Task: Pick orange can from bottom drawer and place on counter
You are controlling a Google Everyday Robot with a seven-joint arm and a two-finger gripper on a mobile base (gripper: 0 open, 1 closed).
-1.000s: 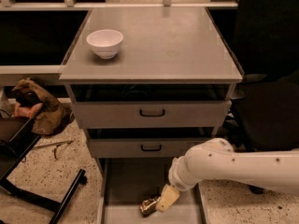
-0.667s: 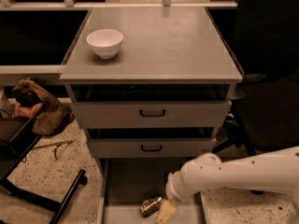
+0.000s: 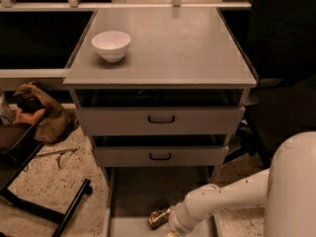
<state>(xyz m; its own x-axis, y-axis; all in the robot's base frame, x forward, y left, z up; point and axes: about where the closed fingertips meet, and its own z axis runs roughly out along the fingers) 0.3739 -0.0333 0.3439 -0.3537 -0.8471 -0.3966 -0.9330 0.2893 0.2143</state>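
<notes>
The orange can (image 3: 159,217) lies on its side on the grey floor of the open bottom drawer (image 3: 132,195), near the bottom edge of the camera view. My white arm reaches in from the lower right. Its wrist ends right beside the can, on its right. My gripper (image 3: 170,233) is almost wholly cut off by the bottom edge. The counter (image 3: 177,46) is the broad grey slab above the drawers.
A white bowl (image 3: 111,45) stands on the counter's left part. Two shut grey drawers with dark loop handles (image 3: 161,119) sit above the open drawer. A brown bag (image 3: 42,112) and a black chair base (image 3: 44,201) are on the speckled floor at left.
My arm has dropped lower and swung toward the camera, so the gripper, earlier seen at the can, now sits at the frame's bottom edge. The can has stayed in place.
</notes>
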